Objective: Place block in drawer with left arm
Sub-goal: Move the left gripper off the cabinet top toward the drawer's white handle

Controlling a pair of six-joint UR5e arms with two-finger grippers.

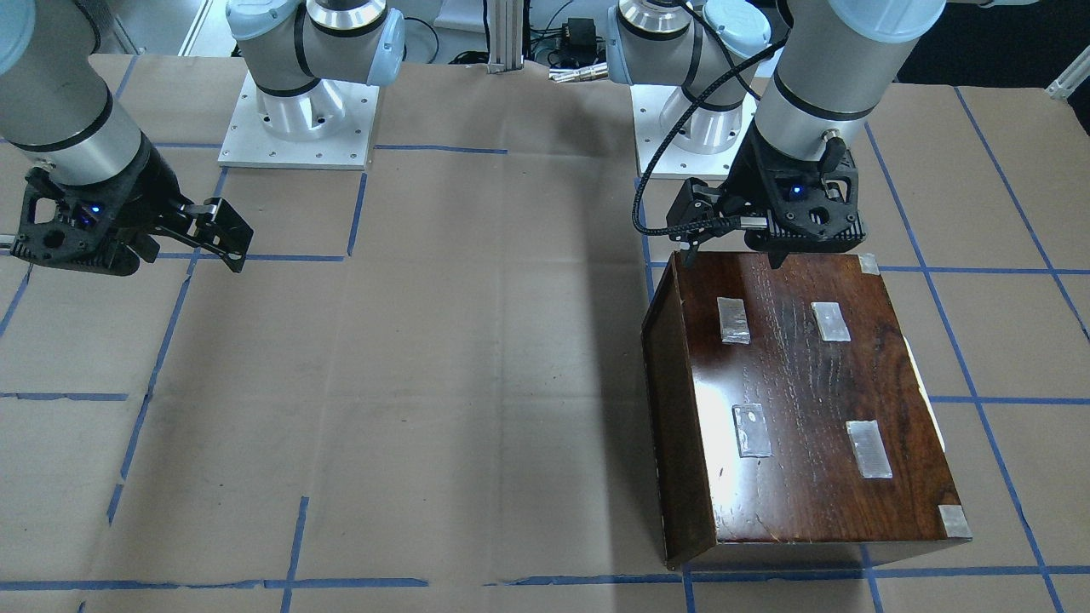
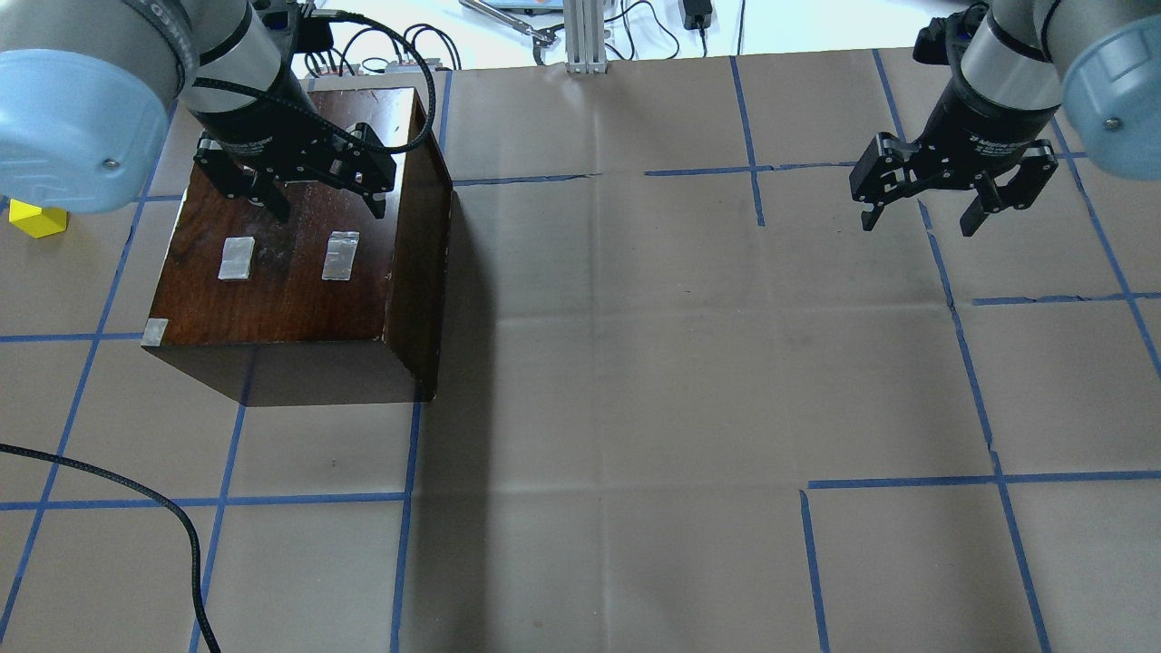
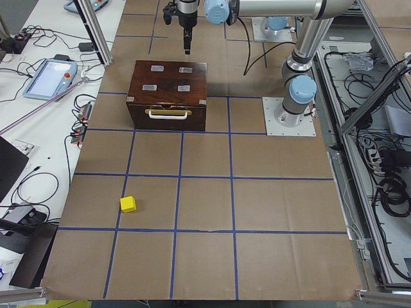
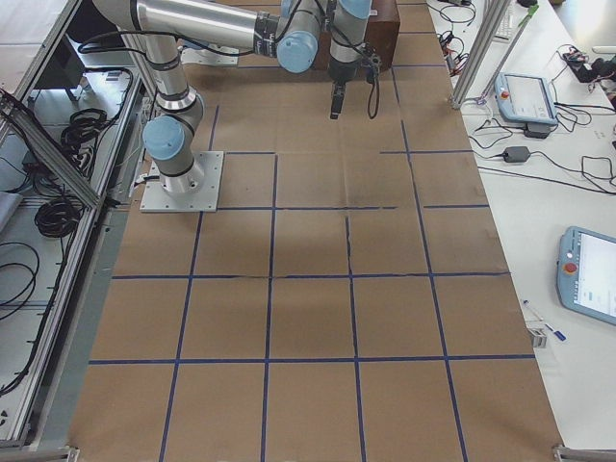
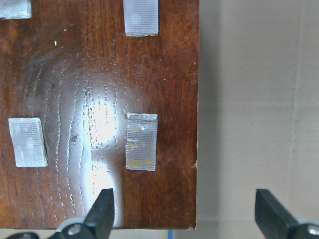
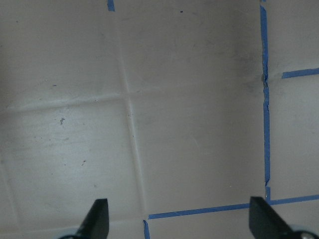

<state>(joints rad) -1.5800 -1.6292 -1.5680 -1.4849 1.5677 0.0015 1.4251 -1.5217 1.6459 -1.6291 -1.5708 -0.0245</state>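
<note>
The yellow block (image 2: 38, 220) lies on the paper at the far left edge, left of the dark box (image 2: 290, 272); it also shows in the exterior left view (image 3: 128, 204), well in front of the box. The drawer is shut inside the box; only its pale front strip (image 3: 168, 113) shows. My left gripper (image 2: 330, 213) is open and empty, hovering over the far part of the box top (image 1: 809, 400), fingers pointing down (image 5: 104, 211). My right gripper (image 2: 920, 223) is open and empty above bare paper at the far right.
Clear tape patches (image 2: 342, 255) sit on the box lid. A loose black cable (image 2: 186, 535) hangs in the top view's lower left. Blue tape lines (image 2: 970, 381) grid the brown paper. Both arm bases (image 1: 298, 119) stand at the robot's edge.
</note>
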